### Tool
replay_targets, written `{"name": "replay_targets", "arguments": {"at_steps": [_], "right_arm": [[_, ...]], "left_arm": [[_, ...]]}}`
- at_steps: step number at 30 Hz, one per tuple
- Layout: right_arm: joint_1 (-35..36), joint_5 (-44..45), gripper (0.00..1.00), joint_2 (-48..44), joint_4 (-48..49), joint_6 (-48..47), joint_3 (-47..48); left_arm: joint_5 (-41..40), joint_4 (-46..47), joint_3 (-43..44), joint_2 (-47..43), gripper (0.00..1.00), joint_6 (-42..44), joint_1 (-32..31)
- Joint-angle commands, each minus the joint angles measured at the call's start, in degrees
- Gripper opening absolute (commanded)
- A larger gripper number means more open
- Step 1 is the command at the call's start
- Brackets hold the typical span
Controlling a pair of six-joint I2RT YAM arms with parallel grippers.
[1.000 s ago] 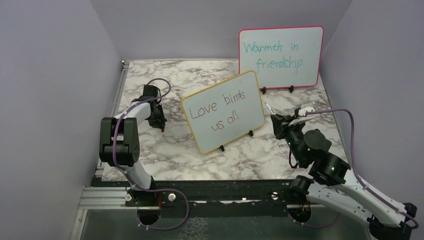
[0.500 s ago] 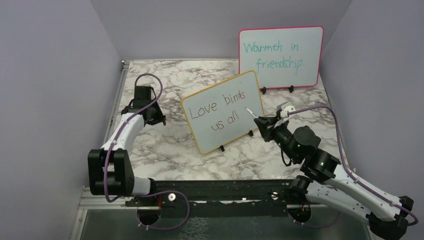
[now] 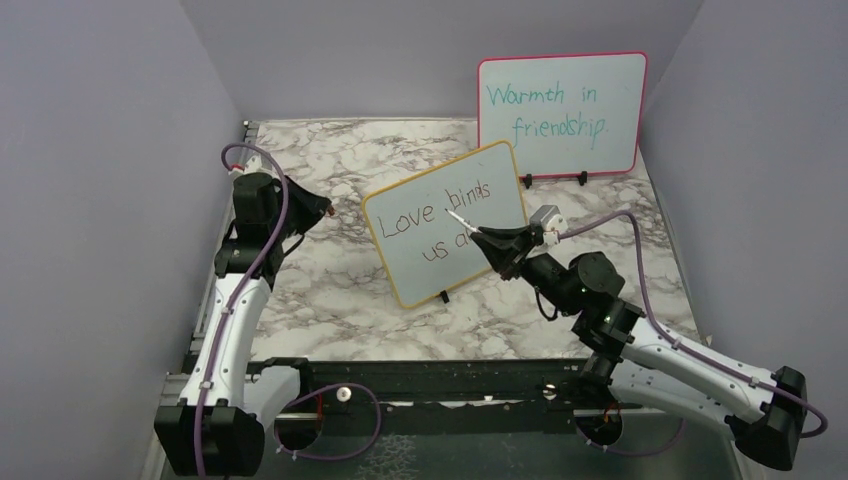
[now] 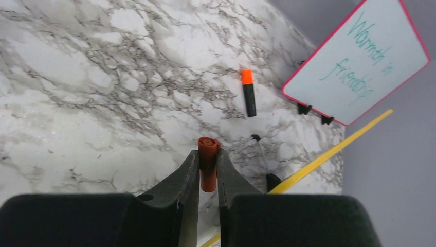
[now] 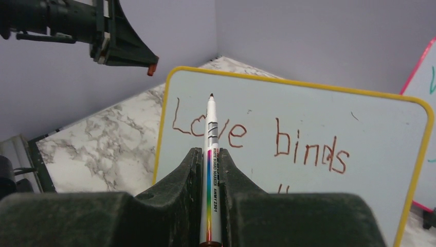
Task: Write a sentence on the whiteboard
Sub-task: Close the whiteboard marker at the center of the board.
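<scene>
the right gripper (image 5: 208, 153) is clamped narrow on a slim white marker with a rainbow stripe (image 5: 211, 175). the marker's dark tip points at the white rectangular whiteboard with a yellow-tan frame (image 3: 405, 257), which stands tilted at the centre of the top view. its thin dark handwritten sentence (image 3: 410, 220) reads "love binds", then "us a", with the rest hidden behind the gripper. left of the board, the left gripper (image 4: 208, 154) pinches an orange-red marker cap (image 4: 207, 167) above the grey-veined marble table (image 3: 330, 300).

The whiteboard (image 3: 400, 252) looks smooth and glossy, the marble-patterned table (image 3: 330, 292) smooth too.
</scene>
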Motion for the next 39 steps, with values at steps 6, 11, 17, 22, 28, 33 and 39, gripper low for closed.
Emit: {"name": "replay_targets", "arguments": {"at_steps": [6, 11, 17, 22, 28, 33, 39], "right_arm": [[-0.2, -8.1, 0.01, 6.5, 20.5, -0.2, -0.6], [-0.1, -7.8, 0.01, 10.4, 27.4, 1.5, -1.1], [-0.1, -8.0, 0.01, 14.2, 34.6, 2.7, -1.5], [0.0, -7.0, 0.01, 17.0, 39.4, 3.2, -2.2], [0.4, -3.9, 0.01, 20.1, 41.7, 2.8, -1.7], [0.7, -3.1, 0.01, 22.1, 43.5, 2.6, -1.3], [0.7, -1.7, 0.01, 22.9, 44.0, 1.1, -1.1]], "left_arm": [[5.6, 11.7, 4.7, -1.7, 0.00, -10.8, -4.4], [-1.3, 14.8, 6.3, -2.4, 0.00, -12.5, -11.3], [-3.0, 22.5, 3.6, -2.9, 0.00, -17.7, -15.3], [-7.2, 27.5, 1.2, -3.4, 0.00, -19.5, -19.6], [-12.7, 31.9, -1.7, -4.0, 0.00, -21.9, -24.8], [-14.9, 34.7, -3.3, -2.9, 0.00, -23.2, -27.6], [-15.2, 35.5, -3.1, -1.9, 0.00, -23.7, -28.9]]}}
